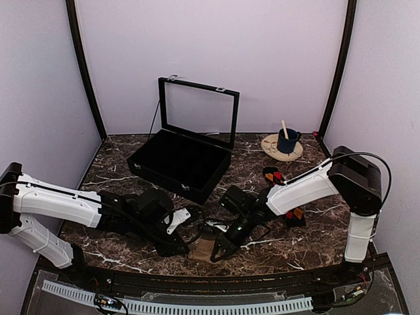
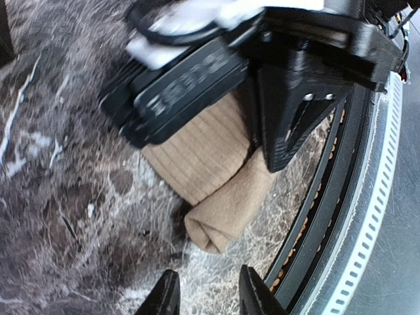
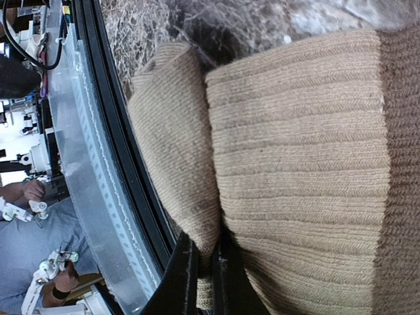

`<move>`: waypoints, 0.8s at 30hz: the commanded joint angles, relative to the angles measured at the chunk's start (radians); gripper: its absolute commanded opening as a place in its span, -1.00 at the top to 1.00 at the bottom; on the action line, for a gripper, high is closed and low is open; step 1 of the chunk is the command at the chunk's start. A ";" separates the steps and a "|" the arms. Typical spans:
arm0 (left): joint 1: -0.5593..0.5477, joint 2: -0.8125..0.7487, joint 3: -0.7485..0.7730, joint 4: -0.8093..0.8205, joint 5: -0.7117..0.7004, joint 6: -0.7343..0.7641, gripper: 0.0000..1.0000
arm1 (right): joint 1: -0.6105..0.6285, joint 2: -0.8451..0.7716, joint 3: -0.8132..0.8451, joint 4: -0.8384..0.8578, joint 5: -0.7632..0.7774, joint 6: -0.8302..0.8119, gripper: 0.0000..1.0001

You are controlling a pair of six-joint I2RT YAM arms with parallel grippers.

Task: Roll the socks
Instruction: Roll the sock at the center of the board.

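A tan ribbed sock (image 1: pixel 205 248) of the socks lies near the table's front edge, one end folded into a short roll (image 2: pixel 223 210). My right gripper (image 3: pixel 207 262) is shut on a fold of this tan fabric (image 3: pixel 295 164), with its black fingers (image 2: pixel 289 111) standing over the sock. My left gripper (image 2: pixel 207 298) is open just short of the rolled end, nothing between its fingertips. From above, the left gripper (image 1: pixel 180 247) is left of the sock and the right gripper (image 1: pixel 218 252) is on its right. Black and red-orange sock fabric (image 1: pixel 273 176) shows beside the right forearm, with more (image 1: pixel 296 215) on its near side.
A black box (image 1: pixel 180 161) with its glass lid (image 1: pixel 197 111) raised stands behind the grippers. A blue cup (image 1: pixel 287 140) with a stick in it sits on a round wooden plate (image 1: pixel 272 147) at the back right. A black rail (image 2: pixel 328 216) runs along the table's front edge beside the sock.
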 commanded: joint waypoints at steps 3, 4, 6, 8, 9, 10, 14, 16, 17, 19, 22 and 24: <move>-0.054 0.061 0.095 -0.042 -0.056 0.124 0.32 | -0.016 0.036 -0.011 -0.048 -0.062 0.013 1.00; -0.064 0.074 0.106 -0.049 -0.061 0.139 0.32 | -0.016 0.038 -0.008 -0.051 -0.064 0.011 1.00; -0.081 0.102 0.124 -0.060 -0.065 0.168 0.32 | -0.017 0.043 -0.002 -0.054 -0.067 0.010 1.00; -0.093 0.129 0.138 -0.066 -0.068 0.191 0.31 | -0.019 0.047 0.001 -0.054 -0.071 0.011 1.00; -0.099 0.139 0.142 -0.068 -0.071 0.202 0.31 | -0.019 0.049 0.003 -0.055 -0.073 0.011 1.00; -0.104 0.150 0.147 -0.068 -0.076 0.212 0.31 | -0.019 0.049 0.005 -0.057 -0.075 0.010 1.00; -0.120 0.181 0.162 -0.064 -0.090 0.249 0.30 | -0.022 0.055 0.012 -0.060 -0.078 0.010 1.00; -0.124 0.202 0.176 -0.067 -0.089 0.263 0.30 | -0.023 0.057 0.013 -0.060 -0.079 0.010 1.00; -0.128 0.208 0.182 -0.068 -0.089 0.271 0.30 | -0.024 0.059 0.014 -0.061 -0.080 0.010 1.00; -0.135 0.223 0.191 -0.070 -0.085 0.288 0.29 | -0.024 0.062 0.017 -0.065 -0.081 0.008 1.00; -0.143 0.245 0.206 -0.074 -0.081 0.308 0.29 | -0.025 0.067 0.020 -0.067 -0.084 0.005 1.00; -0.146 0.259 0.214 -0.078 -0.077 0.322 0.29 | -0.025 0.069 0.023 -0.069 -0.085 0.004 1.00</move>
